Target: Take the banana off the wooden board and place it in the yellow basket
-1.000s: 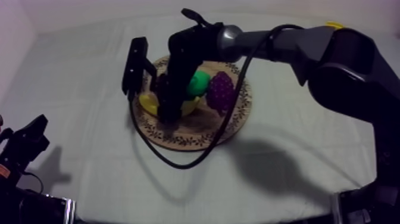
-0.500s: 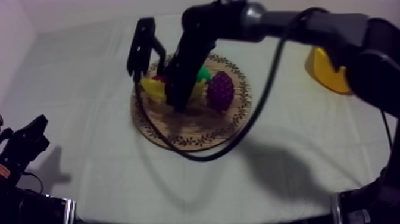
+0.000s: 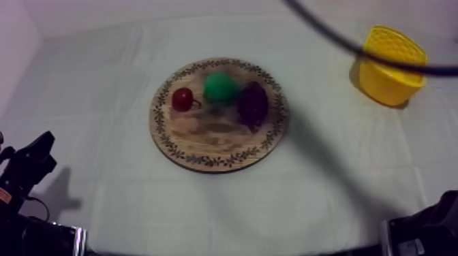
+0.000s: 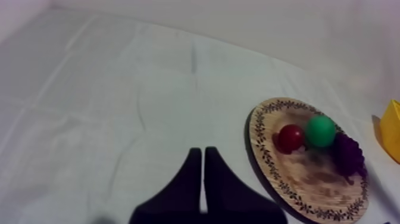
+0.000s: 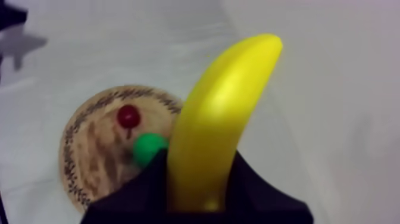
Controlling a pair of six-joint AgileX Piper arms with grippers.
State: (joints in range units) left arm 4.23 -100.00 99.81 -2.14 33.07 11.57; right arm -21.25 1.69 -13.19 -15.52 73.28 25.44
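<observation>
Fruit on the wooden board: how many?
3 on the board: small red fruit at left, round green fruit in the middle, grapes at right. The banana is off it, held in the right gripper.

Table (image 3: 327, 225) under a grey-white cloth (image 3: 102, 136), closed in by plain pale walls (image 3: 102, 8).
Cloth spread flat, reaching back to the foot of the far wall and, at one side, of a faintly pinkish side wall (image 3: 12, 48); marked with faint straight fold creases (image 3: 138, 48), lengthwise and crosswise, in a loose grid. Soft, dim, even light with a slightly cool cast; blurred grey shadows (image 3: 61, 190) on the cloth near the front edge and right of the middle, edges melting into the fabric.
</observation>
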